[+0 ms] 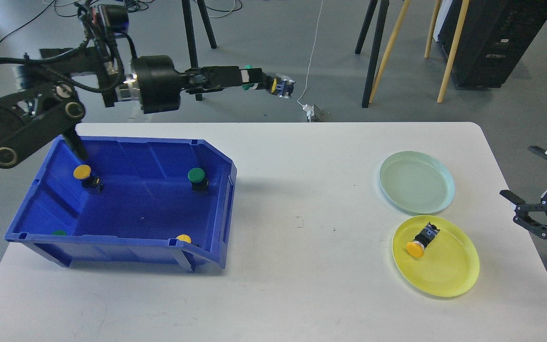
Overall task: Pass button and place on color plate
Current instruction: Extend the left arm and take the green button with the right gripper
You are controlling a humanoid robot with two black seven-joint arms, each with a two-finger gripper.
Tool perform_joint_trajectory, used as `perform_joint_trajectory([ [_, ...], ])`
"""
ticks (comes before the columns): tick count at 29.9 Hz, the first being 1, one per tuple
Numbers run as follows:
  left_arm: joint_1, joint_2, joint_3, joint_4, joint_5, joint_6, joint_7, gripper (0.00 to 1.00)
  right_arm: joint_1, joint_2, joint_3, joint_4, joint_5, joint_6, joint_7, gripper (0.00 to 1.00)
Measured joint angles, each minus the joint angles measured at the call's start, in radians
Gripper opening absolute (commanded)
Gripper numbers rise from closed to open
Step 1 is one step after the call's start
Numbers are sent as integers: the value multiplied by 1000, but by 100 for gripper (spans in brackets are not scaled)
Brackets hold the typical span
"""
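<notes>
My left gripper is raised high above the table's far edge, past the blue bin, and is shut on a green button. The bin holds a yellow button, a green button, a green cap and a yellow cap by its front wall. The yellow plate at the right holds a yellow button. The pale green plate behind it is empty. My right gripper is open, at the table's right edge beside the plates.
The bin stands on the left part of the white table. Tripod legs and wooden poles stand on the floor beyond the far edge. A white cable and plug lie there too.
</notes>
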Motion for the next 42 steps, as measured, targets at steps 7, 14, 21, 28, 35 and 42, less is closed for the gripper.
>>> perform_joint_trajectory([
  [7,31,-371,-42,212,-32,87,0,3,91,-35,0,125,-5,0,-10,98],
  [14,35,-393,-32,214,3,134,0,3,270,17,-114,143,-6,0,-12,98],
  [21,35,-397,-30,211,18,135,-1,4,575,95,-407,121,1,0,-13,98],
  [28,31,-410,-30,213,43,135,-1,4,704,189,-546,46,34,0,-13,95],
  [35,31,-410,-30,214,45,134,-1,4,729,267,-549,-4,65,0,-13,92],
  [42,31,-409,-30,216,45,133,-1,5,744,294,-554,-5,67,0,-11,17],
])
